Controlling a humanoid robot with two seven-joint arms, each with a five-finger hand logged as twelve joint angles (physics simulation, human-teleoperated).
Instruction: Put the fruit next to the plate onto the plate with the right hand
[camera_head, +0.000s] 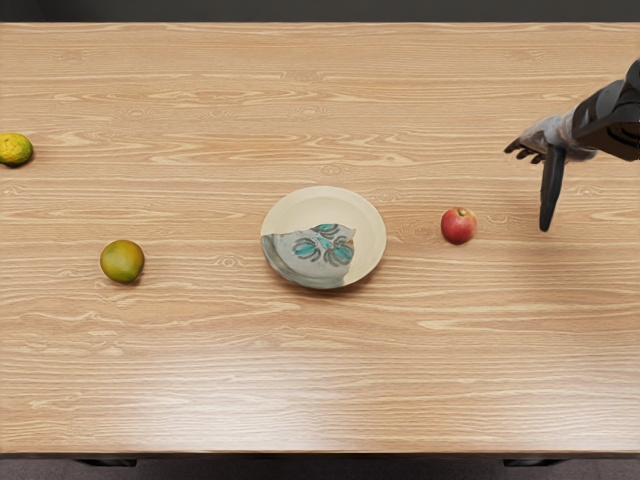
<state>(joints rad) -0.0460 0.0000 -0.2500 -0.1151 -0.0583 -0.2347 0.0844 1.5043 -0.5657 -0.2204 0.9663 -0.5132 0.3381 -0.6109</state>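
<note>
Apple (458, 225), red, sits on the bench (320, 380) just right of the plate (300, 210), not touching it. My right hand (545, 160) hangs right of the apple and a little farther back, apart from it, fingers (550, 195) loose and spread, holding nothing. Left of the plate lies a yellow-green fruit (121, 260); a second yellow-green fruit (14, 148) sits at the left edge
</note>
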